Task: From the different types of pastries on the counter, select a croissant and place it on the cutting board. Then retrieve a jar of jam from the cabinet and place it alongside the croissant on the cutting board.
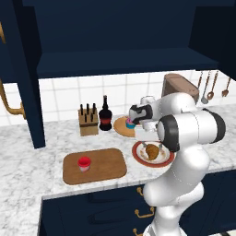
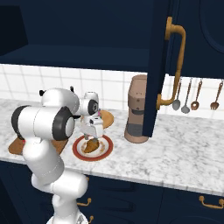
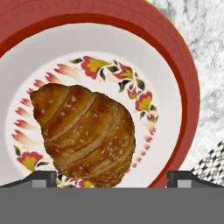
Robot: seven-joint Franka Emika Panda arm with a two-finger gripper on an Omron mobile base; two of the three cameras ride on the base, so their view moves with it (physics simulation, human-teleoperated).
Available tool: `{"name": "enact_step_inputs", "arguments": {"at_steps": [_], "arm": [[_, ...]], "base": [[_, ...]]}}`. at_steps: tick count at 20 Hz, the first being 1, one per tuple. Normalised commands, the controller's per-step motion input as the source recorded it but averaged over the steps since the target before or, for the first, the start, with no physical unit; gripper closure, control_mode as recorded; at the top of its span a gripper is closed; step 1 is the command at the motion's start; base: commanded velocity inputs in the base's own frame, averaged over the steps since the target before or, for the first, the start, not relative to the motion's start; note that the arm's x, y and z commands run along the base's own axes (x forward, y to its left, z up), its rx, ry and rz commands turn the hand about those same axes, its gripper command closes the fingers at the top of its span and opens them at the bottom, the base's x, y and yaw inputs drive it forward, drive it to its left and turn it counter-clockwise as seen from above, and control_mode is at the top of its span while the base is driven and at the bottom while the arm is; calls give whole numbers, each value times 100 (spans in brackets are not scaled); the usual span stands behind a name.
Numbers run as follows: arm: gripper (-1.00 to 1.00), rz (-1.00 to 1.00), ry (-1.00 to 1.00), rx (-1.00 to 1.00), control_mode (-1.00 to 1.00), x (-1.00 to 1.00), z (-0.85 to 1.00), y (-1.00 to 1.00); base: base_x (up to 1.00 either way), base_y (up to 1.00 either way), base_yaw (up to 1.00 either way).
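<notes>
The golden-brown croissant [image 3: 85, 133] lies on a red-rimmed flowered plate [image 3: 175, 65] on the marbled counter [image 1: 27, 170]. My gripper [image 3: 111, 179] hangs open just above it, its two fingertips [image 3: 41, 178] standing wide on either side of the pastry's near end. From the base views the gripper [image 1: 152, 144] [image 2: 92, 136] points down over the croissant [image 1: 152, 151] [image 2: 90, 146]. Left of the plate lies the wooden cutting board [image 1: 106, 168], with the red jar of jam [image 1: 84, 163] upright on it. The navy cabinet [image 1: 124, 64] above stands open.
A pink-and-blue cupcake [image 1: 131, 123] sits on a round wooden plate [image 1: 120, 126] behind the hand. A dark bottle [image 1: 105, 115] and knife block [image 1: 88, 120] stand by the wall. The open cabinet door [image 2: 157, 65] and a brown coffee machine [image 2: 137, 109] are to the right.
</notes>
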Motion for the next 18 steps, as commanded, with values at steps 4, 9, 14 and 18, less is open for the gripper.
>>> {"name": "enact_step_inputs", "arguments": {"at_steps": [4, 9, 14, 18], "arm": [[-100, 4, 12, 0, -100, 0, -24, -3], [-100, 0, 16, 0, -100, 0, -34, -18], [-100, 3, 12, 2, -100, -17, -31, -40], [-100, 10, 6, 6, -100, -28, -32, -43]], "base": [[0, 0, 0], [0, 0, 0], [0, 0, 0], [0, 0, 0]]}}
